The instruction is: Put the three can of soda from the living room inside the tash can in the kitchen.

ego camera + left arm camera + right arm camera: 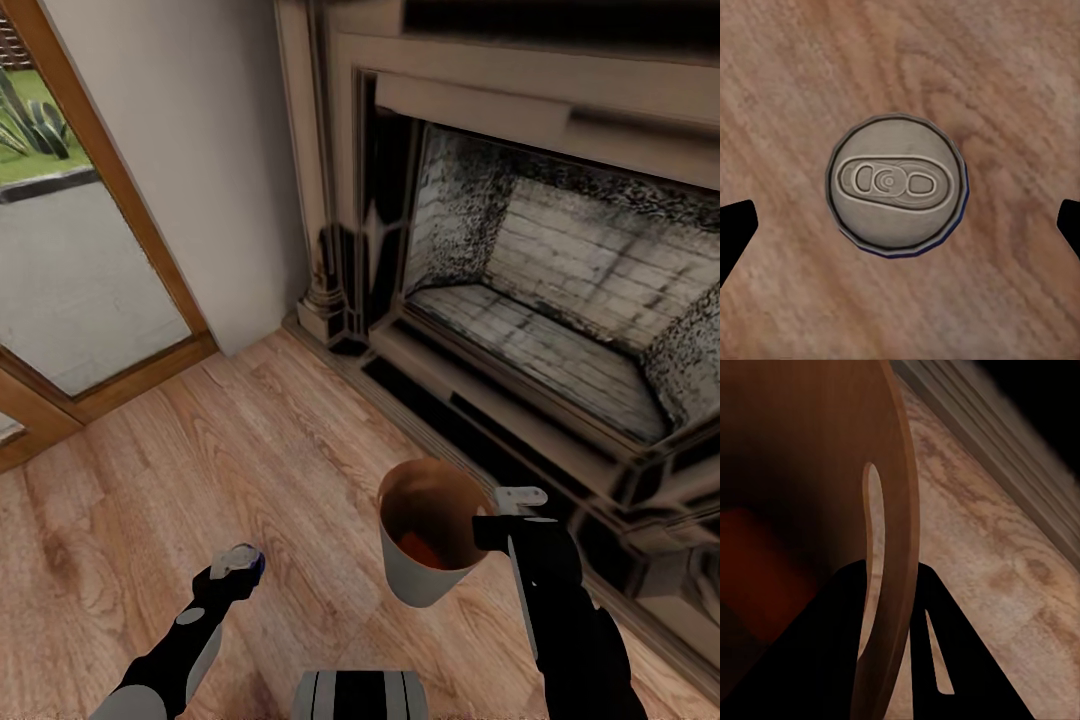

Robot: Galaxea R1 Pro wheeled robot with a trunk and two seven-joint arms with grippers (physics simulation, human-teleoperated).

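The blue can (897, 186) is seen only from above in the left wrist view, so its side is hidden, and in the head view it is largely covered by the left tool (238, 566). Inside the tash can (425, 590), an orange shape (420, 550) is partly hidden by the rim and too blurred to be identified. The fireplace (540, 300) is cut off by the top and right edges.

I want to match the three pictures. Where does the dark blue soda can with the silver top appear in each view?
Head view: the dark blue soda can is at lower left, on the floor under the left gripper.
Left wrist view: its silver top sits in the centre, between the open fingers.
Right wrist view: here I see the brown inside of the round bin, its rim held by the right gripper.
Shared landmark: the light wood plank floor.
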